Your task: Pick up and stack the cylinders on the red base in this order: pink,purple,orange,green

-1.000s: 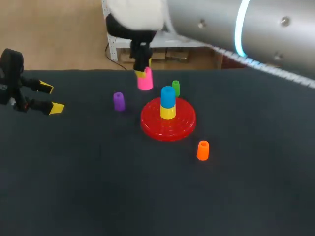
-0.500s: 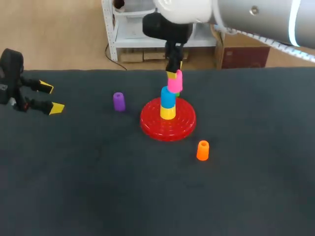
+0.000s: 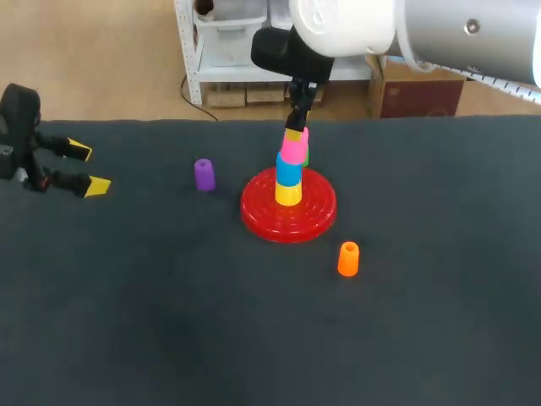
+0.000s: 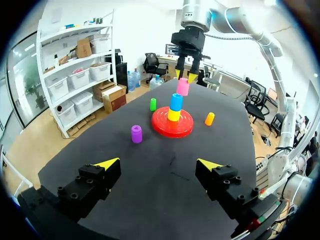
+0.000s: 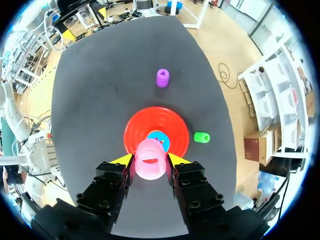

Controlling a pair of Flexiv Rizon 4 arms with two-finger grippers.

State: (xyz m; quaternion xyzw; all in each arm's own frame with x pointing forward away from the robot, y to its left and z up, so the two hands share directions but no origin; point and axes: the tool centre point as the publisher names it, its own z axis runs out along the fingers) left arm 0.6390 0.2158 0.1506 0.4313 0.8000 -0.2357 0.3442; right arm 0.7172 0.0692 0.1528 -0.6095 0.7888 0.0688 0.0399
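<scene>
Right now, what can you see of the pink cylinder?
The pink cylinder is a hollow, plastic-looking tube, open on top. The right gripper pinches it from two sides, holding it nearly upright over the blue cylinder, which sits on a yellow one on the red base. Whether it touches the blue one, I can't tell.

Right gripper (image 3: 294,134): carried from behind and to the left of the red base (image 3: 287,213) to a point above its stack.
Pink cylinder (image 3: 293,149): travelled with the gripper, then came down; now apparently just above the blue cylinder (image 3: 288,172), though contact is unclear.
</scene>
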